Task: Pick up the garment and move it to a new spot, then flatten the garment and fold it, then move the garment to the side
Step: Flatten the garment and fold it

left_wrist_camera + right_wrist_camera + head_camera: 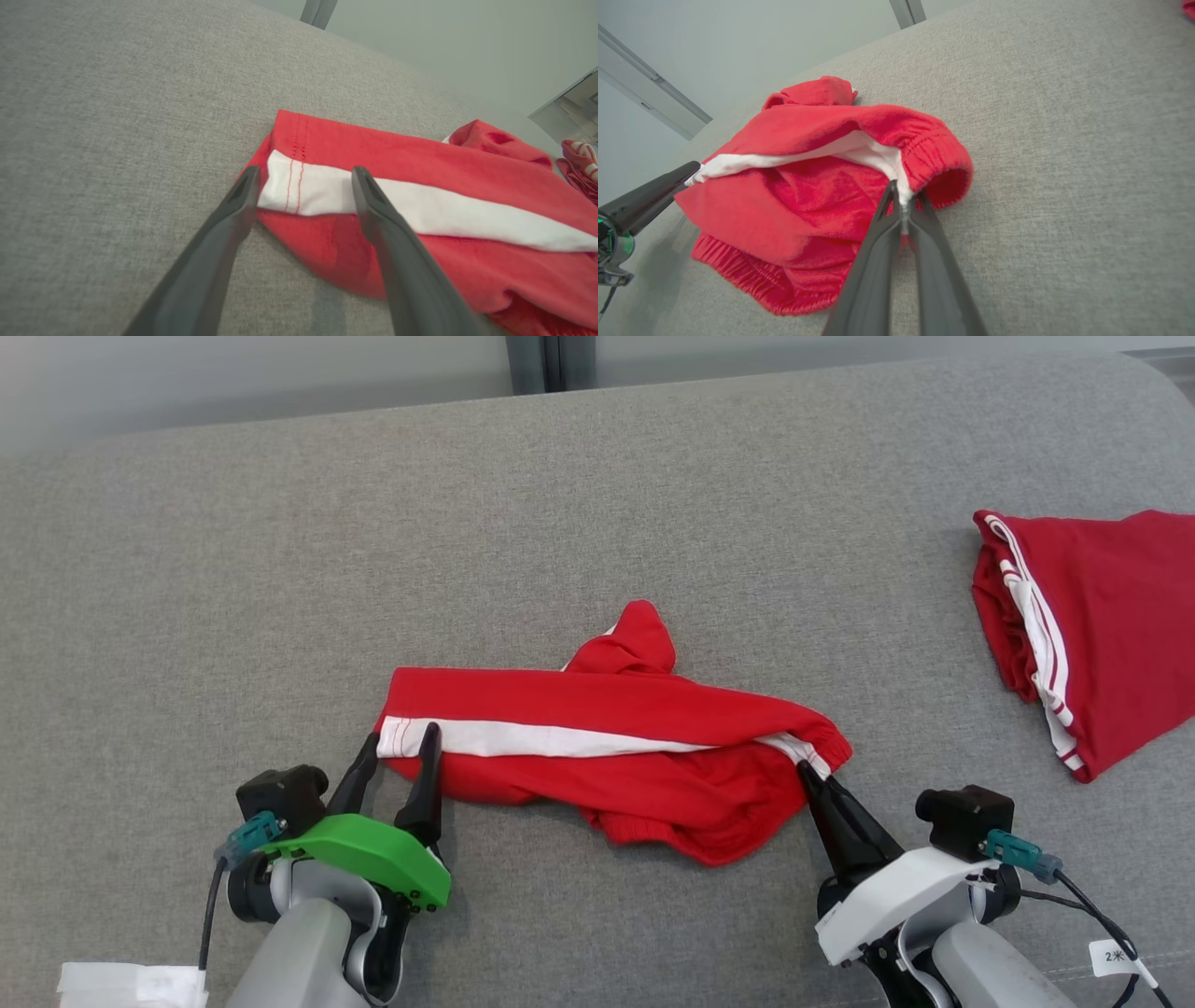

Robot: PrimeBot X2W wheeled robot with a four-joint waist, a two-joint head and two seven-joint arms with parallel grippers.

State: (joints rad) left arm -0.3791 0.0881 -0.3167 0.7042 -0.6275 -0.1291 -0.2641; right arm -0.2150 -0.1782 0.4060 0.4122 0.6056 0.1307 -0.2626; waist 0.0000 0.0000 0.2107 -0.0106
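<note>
Grey upholstery (280, 569) bears the garment (597, 709): our right pincer (808, 771) grips its waistband (934, 154), and we should close the released left pincer (401, 735) squarely on the hem (299, 186).

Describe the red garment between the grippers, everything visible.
The red garment, apparently soft knit shorts, lies crumpled lengthwise on the grey cushion. A white stripe runs along it. The right gripper is shut on the gathered elastic edge at its right end. The left gripper is open, straddling the stitched hem.

Grey upholstered surface (597, 504), red garment with white stripes lying at its right edge (1111, 625), pale wall behind (233, 373)
</note>
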